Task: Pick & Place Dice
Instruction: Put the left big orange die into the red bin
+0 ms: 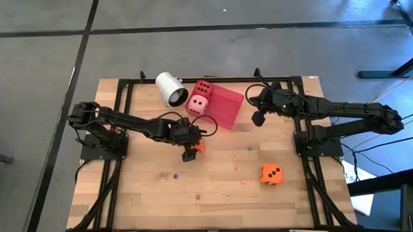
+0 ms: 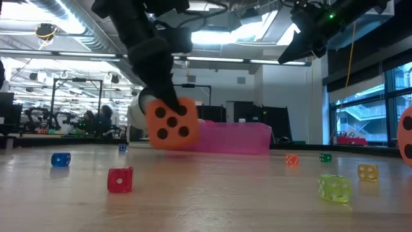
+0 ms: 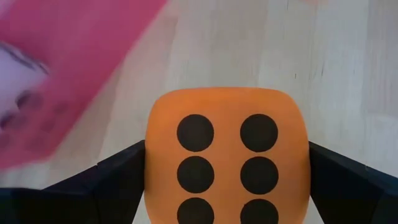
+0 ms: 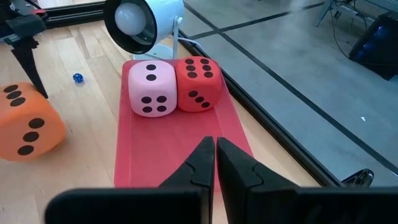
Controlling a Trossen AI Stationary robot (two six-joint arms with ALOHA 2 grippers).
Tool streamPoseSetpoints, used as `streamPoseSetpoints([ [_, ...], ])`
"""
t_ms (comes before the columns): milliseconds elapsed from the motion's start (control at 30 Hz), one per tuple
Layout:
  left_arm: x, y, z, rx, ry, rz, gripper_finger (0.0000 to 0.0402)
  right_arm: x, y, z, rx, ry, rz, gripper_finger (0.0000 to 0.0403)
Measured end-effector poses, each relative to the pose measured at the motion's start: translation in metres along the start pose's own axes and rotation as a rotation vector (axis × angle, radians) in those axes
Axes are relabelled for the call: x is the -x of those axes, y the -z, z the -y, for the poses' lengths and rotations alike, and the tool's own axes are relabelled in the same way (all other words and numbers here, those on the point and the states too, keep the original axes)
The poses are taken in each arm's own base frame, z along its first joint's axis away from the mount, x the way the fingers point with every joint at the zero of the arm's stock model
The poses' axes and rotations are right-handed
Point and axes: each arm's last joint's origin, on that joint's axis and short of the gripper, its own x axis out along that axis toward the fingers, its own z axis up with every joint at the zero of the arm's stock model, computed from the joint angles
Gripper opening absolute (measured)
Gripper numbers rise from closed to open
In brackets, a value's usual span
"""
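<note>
My left gripper [image 3: 227,186] is shut on an orange die [image 3: 227,155] with dark pips, near the table's middle [image 1: 198,146], just in front of the red-pink tray [image 1: 228,108]. A pink die [image 4: 152,88] and a red die [image 4: 198,83] sit side by side at the tray's left end. A second orange die [image 1: 270,173] rests on the table at the near right. My right gripper [image 4: 215,148] is shut and holds nothing; it hangs to the right of the tray. My left gripper pinches the orange die between its two fingers, one finger [image 3: 118,183] on each of two opposite sides [image 3: 152,168]; the six-pip face is turned up toward the wrist. The fingers come slanting down from above on the table's left. The die [image 2: 170,124] is a little tilted and clear of the table.
A white lamp stands at the far edge, left of the tray. Several tiny coloured dice lie scattered over the near half, such as a blue one [image 2: 60,159], a red one [image 2: 120,179] and a yellow-green one [image 2: 335,188].
</note>
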Motion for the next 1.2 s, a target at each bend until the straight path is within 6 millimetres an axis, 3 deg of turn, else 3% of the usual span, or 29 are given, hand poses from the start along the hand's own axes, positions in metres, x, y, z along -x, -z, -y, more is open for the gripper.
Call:
streamPoseSetpoints([
  [167, 0.001, -0.014, 0.000, -0.078, -0.029, 0.142, 0.0368, 0.000, 0.000, 0.000, 0.000, 0.000, 0.000, 0.0020],
  [333, 0.016, -0.044, -0.011, -0.177, -0.065, 0.245, 0.0368, 0.000, 0.000, 0.000, -0.001, 0.000, 0.003, 0.0020],
  [500, 0.033, -0.074, -0.040, -0.254, -0.130, 0.336, 0.0368, 0.000, 0.000, 0.000, -0.001, 0.000, 0.003, 0.0020],
  [667, 0.034, -0.084, -0.077, -0.360, -0.088, 0.390, 0.0368, 0.000, 0.000, 0.000, -0.001, 0.000, 0.003, 0.0020],
  [833, 0.014, -0.082, -0.115, -0.368, -0.057, 0.381, 0.0368, 0.000, 0.000, 0.000, -0.001, 0.000, 0.003, 0.0020],
  [1033, -0.017, -0.090, -0.150, -0.404, -0.057, 0.525, 0.0368, 0.000, -0.001, 0.000, -0.003, 0.001, 0.007, 0.0020],
  [1200, -0.046, -0.077, -0.173, -0.413, -0.088, 0.446, 0.0368, 0.000, -0.001, 0.000, -0.003, 0.000, 0.008, 0.0020],
])
